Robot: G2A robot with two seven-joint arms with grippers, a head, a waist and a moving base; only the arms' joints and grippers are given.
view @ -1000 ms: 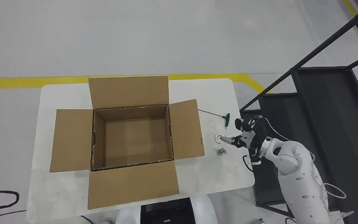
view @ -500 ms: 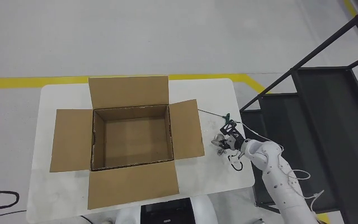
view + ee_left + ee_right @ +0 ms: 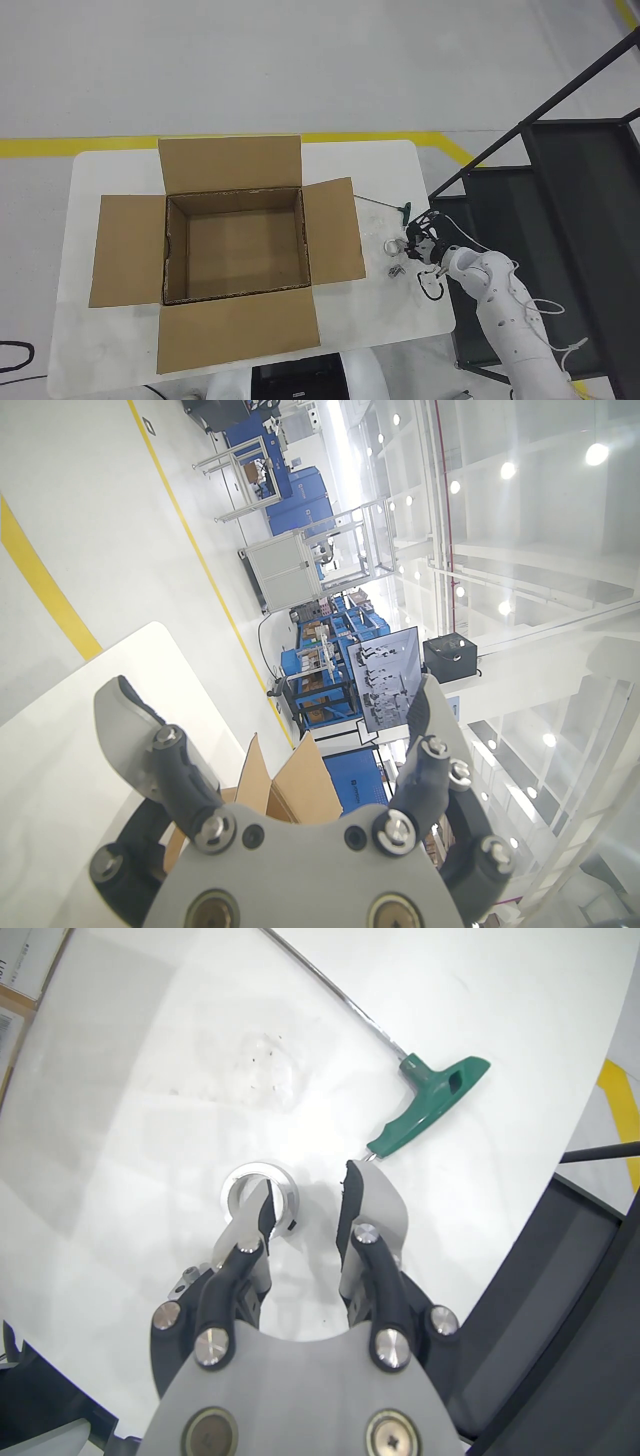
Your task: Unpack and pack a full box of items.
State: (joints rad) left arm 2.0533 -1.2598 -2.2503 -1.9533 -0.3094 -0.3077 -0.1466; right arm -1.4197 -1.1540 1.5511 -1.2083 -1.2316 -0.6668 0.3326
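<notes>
Hovering over white table (image 3: pixel 400 170), right hand (image 3: pixel 310 1180) spread (at metal ring (image 3: pixel 232 1198)), left hand (image 3: pixel 274 684) spread, yellow floor line (image 3: pixel 100 146).

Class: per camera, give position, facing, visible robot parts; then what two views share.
Top: overhead, looking down on table and box; right arm shows.
Left wrist: on that wrist, facing the hall; open left hand shows.
Right wrist: on that wrist, facing down at ring and wrench; open right hand shows.
Shared: ring and wrench, top and right wrist.
</notes>
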